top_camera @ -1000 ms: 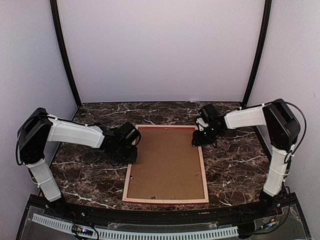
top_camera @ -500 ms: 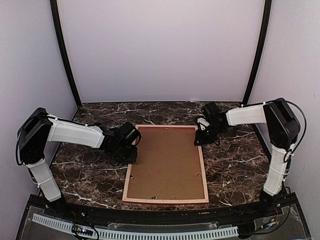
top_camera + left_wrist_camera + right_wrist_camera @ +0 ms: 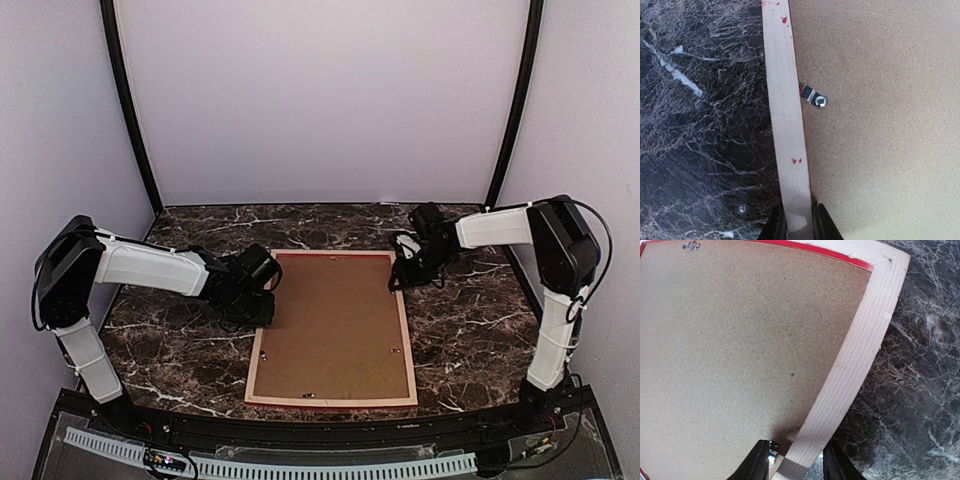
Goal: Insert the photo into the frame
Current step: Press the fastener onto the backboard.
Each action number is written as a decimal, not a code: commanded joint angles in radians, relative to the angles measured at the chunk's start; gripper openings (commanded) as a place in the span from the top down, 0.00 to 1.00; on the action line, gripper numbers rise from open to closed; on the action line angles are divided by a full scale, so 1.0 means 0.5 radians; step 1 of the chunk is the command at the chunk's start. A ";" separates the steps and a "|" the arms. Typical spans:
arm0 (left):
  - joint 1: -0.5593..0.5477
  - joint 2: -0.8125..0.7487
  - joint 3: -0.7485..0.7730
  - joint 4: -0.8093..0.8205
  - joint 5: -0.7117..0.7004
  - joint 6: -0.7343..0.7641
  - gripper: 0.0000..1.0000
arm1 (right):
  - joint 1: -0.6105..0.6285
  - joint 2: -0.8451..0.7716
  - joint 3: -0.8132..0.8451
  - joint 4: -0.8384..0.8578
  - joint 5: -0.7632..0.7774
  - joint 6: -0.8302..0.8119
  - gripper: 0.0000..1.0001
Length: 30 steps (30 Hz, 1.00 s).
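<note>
Frame: upward face is pale unpainted wood with a fine straight grain. Bright red shows along its edges, and small red specks mark the left rail.
Backing board: plain mid-brown, finely speckled, no pattern.
Turn clip: silver metal, with a red and dark band at the rail end.
Table: dark brown-black marble pattern with irregular white veining throughout.
Left arm and right arm: white shells, black joints and wrist sections.
Far wall: plain pale lilac-white.
Corner posts: black.
Slotted strip at the near edge: white, on a black base.
</note>
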 commanded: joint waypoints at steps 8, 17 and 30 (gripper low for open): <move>-0.010 0.044 -0.019 -0.133 0.039 0.084 0.89 | 0.008 -0.037 -0.072 0.034 -0.152 -0.014 0.61; -0.010 0.046 -0.016 -0.132 0.042 0.078 0.89 | 0.024 -0.037 -0.123 0.004 0.018 -0.002 0.59; -0.010 0.059 -0.013 -0.131 0.055 0.078 0.89 | 0.058 -0.064 -0.139 0.079 -0.040 0.113 0.46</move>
